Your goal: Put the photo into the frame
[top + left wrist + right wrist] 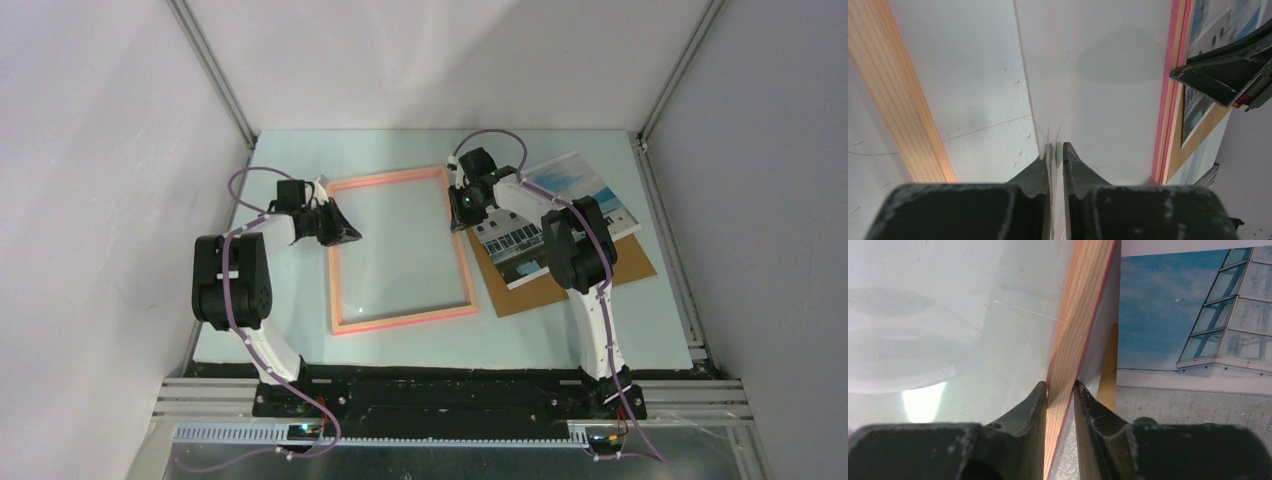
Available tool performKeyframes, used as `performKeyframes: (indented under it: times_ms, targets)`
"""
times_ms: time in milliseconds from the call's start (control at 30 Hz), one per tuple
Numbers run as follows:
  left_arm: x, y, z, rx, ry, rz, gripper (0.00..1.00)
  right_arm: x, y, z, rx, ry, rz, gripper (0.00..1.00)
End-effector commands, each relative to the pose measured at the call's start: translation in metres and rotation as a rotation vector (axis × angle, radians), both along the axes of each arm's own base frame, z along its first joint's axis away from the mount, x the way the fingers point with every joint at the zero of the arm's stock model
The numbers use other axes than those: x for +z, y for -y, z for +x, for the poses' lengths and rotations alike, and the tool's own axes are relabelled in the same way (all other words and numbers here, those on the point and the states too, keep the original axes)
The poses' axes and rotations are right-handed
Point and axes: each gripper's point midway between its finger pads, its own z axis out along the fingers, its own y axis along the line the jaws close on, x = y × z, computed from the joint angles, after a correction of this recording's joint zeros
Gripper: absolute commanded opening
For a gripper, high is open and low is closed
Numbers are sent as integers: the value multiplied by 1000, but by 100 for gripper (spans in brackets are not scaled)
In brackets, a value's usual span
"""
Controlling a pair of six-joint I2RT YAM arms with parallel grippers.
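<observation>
The left arm (262, 345) and right arm (597, 330) wear white shells between bulky black joint housings, and each rises from a black base plate at the near edge of the bench (640, 345). A thin purple cable (235, 180) loops along each arm. The left end effector (1056, 149) and right end effector (1060, 386) have dark, scuffed, wedge-shaped fingers (1034, 175) narrowing to blunt tips.

I am viewing the counter (520, 340) from above and behind; both wrist cameras are closely facing the shared frame (405, 320).
</observation>
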Motion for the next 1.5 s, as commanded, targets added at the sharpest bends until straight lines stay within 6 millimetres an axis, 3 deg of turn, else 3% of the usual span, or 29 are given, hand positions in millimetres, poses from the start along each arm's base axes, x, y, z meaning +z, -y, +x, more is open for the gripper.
performKeyframes:
  times_ms: [0, 333, 867, 1200, 1467]
  targets:
    - [0, 6, -9, -20, -8, 13, 15, 2, -5, 4, 30, 35, -13, 20]
    - [-2, 4, -7, -23, -12, 33, 36, 3, -9, 1, 42, 35, -7, 20]
    - [-3, -3, -7, -28, -19, 82, 61, 7, -10, 1, 51, 44, -7, 20]
    - [2, -13, -5, -24, -8, 144, 74, 6, -8, -1, 50, 40, -8, 20]
    - [18, -23, 0, -15, 22, 199, 78, 5, -7, -2, 51, 41, -7, 20]
